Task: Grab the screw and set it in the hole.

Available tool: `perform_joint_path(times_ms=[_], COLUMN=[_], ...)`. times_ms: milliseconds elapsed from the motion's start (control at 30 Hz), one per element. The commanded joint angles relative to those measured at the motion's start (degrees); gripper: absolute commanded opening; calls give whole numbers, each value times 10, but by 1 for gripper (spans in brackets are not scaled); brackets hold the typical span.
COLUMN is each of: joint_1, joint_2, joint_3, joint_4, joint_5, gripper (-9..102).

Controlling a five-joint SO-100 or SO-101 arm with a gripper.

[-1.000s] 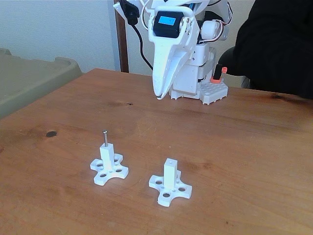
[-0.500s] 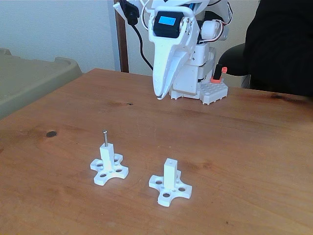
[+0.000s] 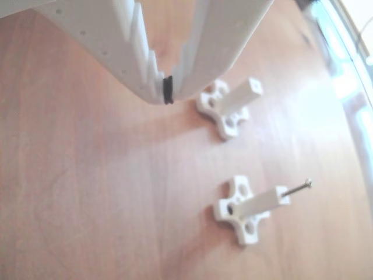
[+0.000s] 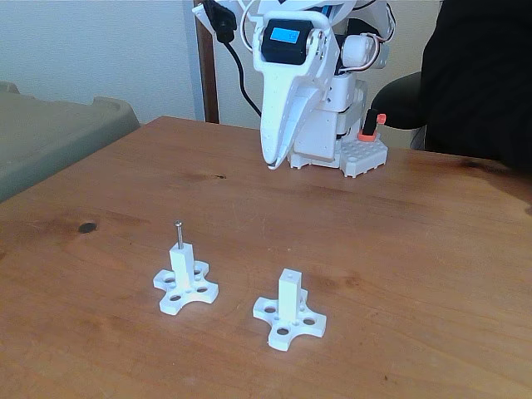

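The thin silvery screw [image 4: 178,233] stands upright with its shank in the hole at the top of the left white post [image 4: 183,264]. In the other view the screw [image 3: 297,188] pokes out of that post [image 3: 265,201]. A second white post [image 4: 288,293] stands to its right, and the small bore in its top face [image 3: 254,85] holds nothing. My gripper [image 4: 270,162] hangs at the back of the table, well behind both posts and apart from them. It is shut with nothing between its fingers. In the other view its tips [image 3: 168,90] meet.
The arm's white base [image 4: 349,141] stands at the table's far edge. A person's dark sleeve [image 4: 474,75] reaches in at the back right. An olive-grey bin [image 4: 50,133] sits beyond the left edge. A small dark knot [image 4: 86,227] marks the wood.
The dark sleeve at the back right has shifted slightly. The arm, the screw and both posts have not moved.
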Motion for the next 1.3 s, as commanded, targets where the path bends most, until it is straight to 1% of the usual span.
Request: perform_joint_path(times_ms=[0, 200, 533, 900, 1000, 1133, 1267], joint_1=[4, 4, 7, 7, 7, 8, 8], joint_2=[-10, -107, -293, -479, -547, -589, -636], joint_3=[5, -64, -226, -358, -403, -446, -510], joint_4=[7, -23, -37, -22, -14, 3, 29], joint_5=[-18, -18, 1, 33, 36, 31, 32], gripper=[-4, -4, -4, -4, -2, 2, 3])
